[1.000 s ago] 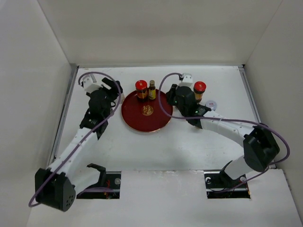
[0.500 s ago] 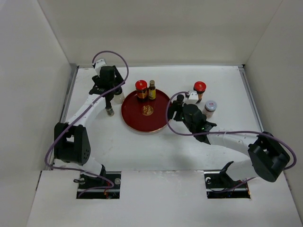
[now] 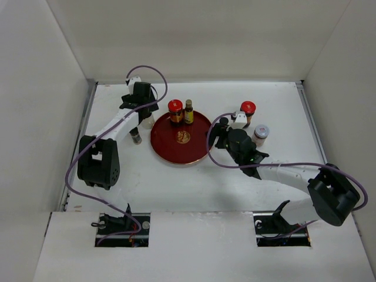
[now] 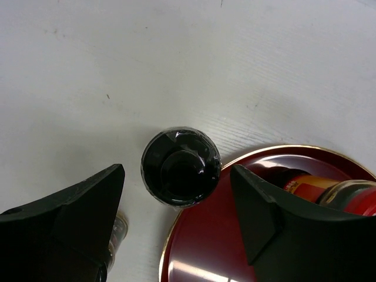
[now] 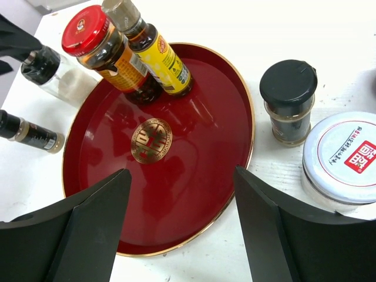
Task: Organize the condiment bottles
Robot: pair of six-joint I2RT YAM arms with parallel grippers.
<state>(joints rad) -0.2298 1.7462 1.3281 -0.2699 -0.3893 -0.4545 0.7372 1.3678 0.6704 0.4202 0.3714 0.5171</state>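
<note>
My left claw point(image 4: 176, 179) is wide open and empty, straddling the black-capped bottle point(image 4: 181, 166) on the counter point(image 4: 247, 59), just off the tray point(image 4: 205, 252) at its 10 o'clock rim. Next, I reckon: lower, close, lift it aboard. The right claw point(image 5: 181, 176) gapes empty above the tray.

White wood-grain tabletop point(image 3: 176, 185), lightly scuffed. Boxed in by plain white back wall point(image 3: 194, 41), left wall point(image 3: 35, 117), right wall point(image 3: 346, 88). Metal rail point(image 3: 81, 138) along left table edge. White front panel point(image 3: 200, 247) with two dark cutouts point(image 3: 144, 226). Even, diffuse light.
</note>
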